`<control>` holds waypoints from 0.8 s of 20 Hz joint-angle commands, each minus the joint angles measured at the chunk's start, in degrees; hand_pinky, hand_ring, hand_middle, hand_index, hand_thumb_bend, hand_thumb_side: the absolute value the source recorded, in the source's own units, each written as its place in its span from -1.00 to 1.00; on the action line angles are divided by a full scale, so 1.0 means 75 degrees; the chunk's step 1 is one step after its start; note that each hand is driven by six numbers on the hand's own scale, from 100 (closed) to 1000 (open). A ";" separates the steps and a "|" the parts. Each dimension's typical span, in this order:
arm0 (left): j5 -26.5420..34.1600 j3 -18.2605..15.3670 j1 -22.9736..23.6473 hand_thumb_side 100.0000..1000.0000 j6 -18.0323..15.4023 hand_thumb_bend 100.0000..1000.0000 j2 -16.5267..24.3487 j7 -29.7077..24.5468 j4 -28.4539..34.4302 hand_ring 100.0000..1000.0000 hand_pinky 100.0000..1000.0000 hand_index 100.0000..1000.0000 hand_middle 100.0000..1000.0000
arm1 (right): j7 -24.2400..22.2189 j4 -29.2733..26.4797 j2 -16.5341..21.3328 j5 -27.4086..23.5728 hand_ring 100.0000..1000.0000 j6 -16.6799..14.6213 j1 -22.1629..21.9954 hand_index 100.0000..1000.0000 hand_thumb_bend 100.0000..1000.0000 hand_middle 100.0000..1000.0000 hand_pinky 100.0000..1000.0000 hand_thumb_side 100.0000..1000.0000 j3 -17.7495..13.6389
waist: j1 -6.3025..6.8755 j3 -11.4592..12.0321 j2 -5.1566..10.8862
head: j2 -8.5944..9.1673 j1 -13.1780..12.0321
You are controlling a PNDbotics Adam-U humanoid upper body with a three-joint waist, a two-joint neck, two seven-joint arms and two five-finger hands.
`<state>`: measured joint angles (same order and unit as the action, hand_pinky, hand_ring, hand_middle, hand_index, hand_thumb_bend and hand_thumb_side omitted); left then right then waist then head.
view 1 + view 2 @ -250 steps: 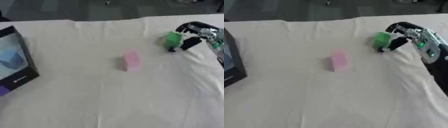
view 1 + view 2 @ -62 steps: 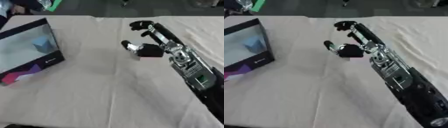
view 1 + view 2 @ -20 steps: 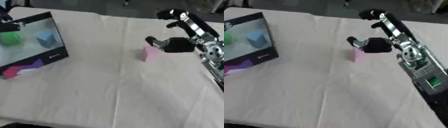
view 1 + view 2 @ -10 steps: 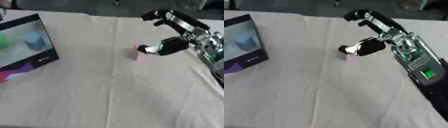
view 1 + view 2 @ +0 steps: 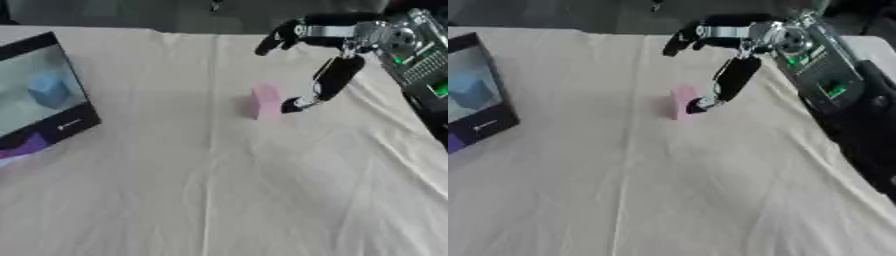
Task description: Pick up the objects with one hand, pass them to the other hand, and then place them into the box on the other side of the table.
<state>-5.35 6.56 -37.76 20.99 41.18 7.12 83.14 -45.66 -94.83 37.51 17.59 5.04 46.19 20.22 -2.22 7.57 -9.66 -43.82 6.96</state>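
Keeping our right hand spread, we hold nothing; one fingertip hovers higher than the pink block, standing mid-table, well apart from the box, ungrasped

Right robot hand spread, fingers extended, one fingertip hovering higher than pink block on cloth-covered table.
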 commanded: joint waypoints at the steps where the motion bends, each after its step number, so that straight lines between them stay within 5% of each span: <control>1: 0.0245 -0.0075 -0.0082 0.49 -0.0113 -1.00 0.0144 0.0253 0.0232 0.52 0.72 0.41 0.53 | -0.0426 0.0404 0.0351 -0.0101 0.92 -0.0276 0.0322 0.76 0.00 0.71 0.88 -0.85 -0.0070 | 0.0064 0.0024 0.0239 | -0.0040 0.0053; 8: 0.0337 0.0005 -0.0205 0.48 -0.0077 -1.00 0.0122 0.0303 0.0360 0.52 0.71 0.41 0.53 | -0.0833 0.0999 0.0768 -0.0202 0.91 -0.0655 0.0595 0.77 0.01 0.73 0.90 -0.83 0.0021 | 0.0050 0.0171 0.0116 | -0.0040 0.0042; 16: 0.0425 0.0017 -0.0387 0.45 -0.0096 -1.00 -0.0007 0.0419 0.0523 0.51 0.71 0.39 0.52 | -0.0169 0.1394 0.0650 0.0213 0.80 -0.0718 0.0600 0.75 0.05 0.66 0.82 -0.86 -0.0094 | 0.0068 0.0381 -0.0148 | 0.0016 0.0259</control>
<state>-2.54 6.96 -39.53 20.35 40.17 9.83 85.89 -47.85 -84.46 41.22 18.59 -0.30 49.84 20.37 -2.22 10.50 -11.18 -44.00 8.49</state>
